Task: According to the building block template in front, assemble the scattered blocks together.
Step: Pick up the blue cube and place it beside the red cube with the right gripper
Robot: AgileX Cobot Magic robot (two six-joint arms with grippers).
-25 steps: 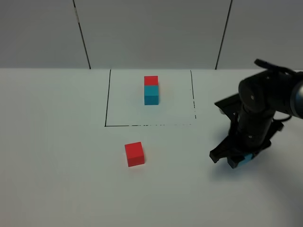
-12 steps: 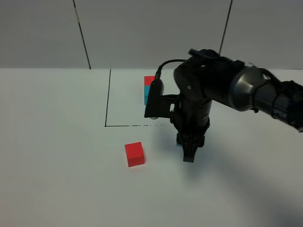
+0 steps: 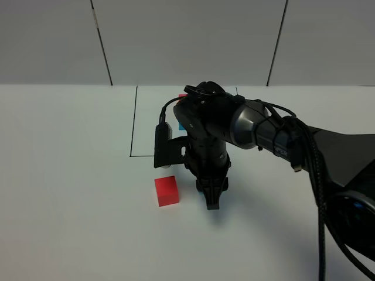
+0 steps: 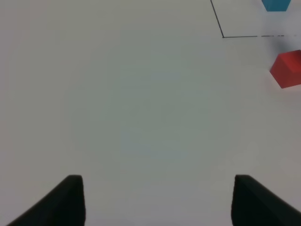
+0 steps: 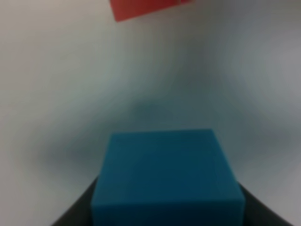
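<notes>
In the right gripper (image 3: 212, 204), cyan-blue cube (image 5: 167, 174), plain, perhaps matte

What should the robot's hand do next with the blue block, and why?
Probably carry the blue block sideways to the red block and set it down touching the red block's near side. The right gripper is shut on the blue block, apart from the red one, and the half-hidden model bar seems to join red behind, blue in front.
</notes>
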